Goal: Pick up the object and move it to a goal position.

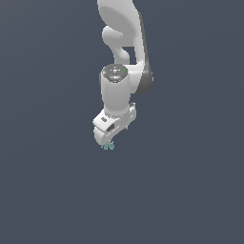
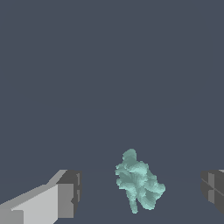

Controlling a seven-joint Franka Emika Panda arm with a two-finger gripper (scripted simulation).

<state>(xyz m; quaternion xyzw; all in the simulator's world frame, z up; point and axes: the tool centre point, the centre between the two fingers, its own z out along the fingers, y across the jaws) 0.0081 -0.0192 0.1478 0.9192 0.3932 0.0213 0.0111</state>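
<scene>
The object (image 2: 138, 181) is a small teal-green lumpy thing lying on the dark grey floor. In the wrist view it sits between my two fingers (image 2: 65, 194), nearer neither by much, with clear gaps on both sides. My gripper (image 2: 140, 192) is open and touches nothing. In the exterior view the object (image 1: 109, 146) peeks out just below the white hand, and my gripper (image 1: 110, 142) hangs low right over it. The fingertips are mostly hidden by the hand there.
The white arm (image 1: 121, 57) comes down from the top of the exterior view. The dark grey floor (image 1: 190, 190) spreads all around. No goal marker shows.
</scene>
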